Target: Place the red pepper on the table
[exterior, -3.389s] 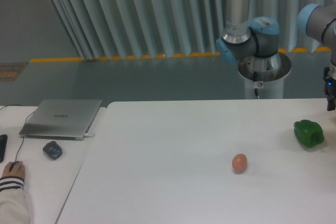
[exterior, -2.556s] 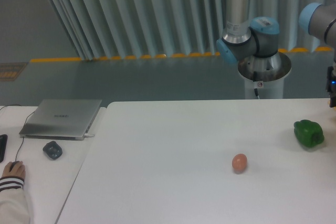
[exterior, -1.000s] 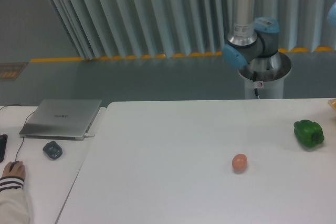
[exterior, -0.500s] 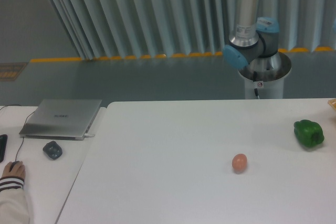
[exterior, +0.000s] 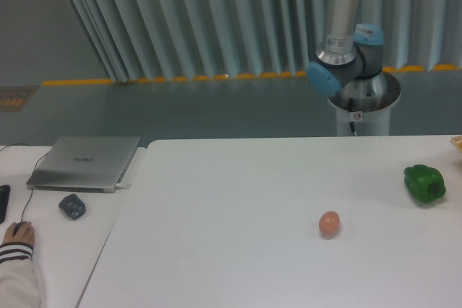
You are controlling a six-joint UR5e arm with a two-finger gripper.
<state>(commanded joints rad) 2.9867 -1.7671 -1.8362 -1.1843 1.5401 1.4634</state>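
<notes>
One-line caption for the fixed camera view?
Green pepper and egg rest on the white table; gripper and red pepper out of view.

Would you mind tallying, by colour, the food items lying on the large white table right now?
Green: 1, the glossy green bell pepper near the right edge.
Orange-brown: 1, the small orange-brown egg.
Red: 0, no red item shows in this view.
Total: 2 food items on the large white table.

The desk (exterior: 238, 185) is plain white. On it sit a glossy green pepper (exterior: 424, 183) and an orange-brown egg (exterior: 329, 223). The laptop (exterior: 85, 162) is silver-grey.
</notes>
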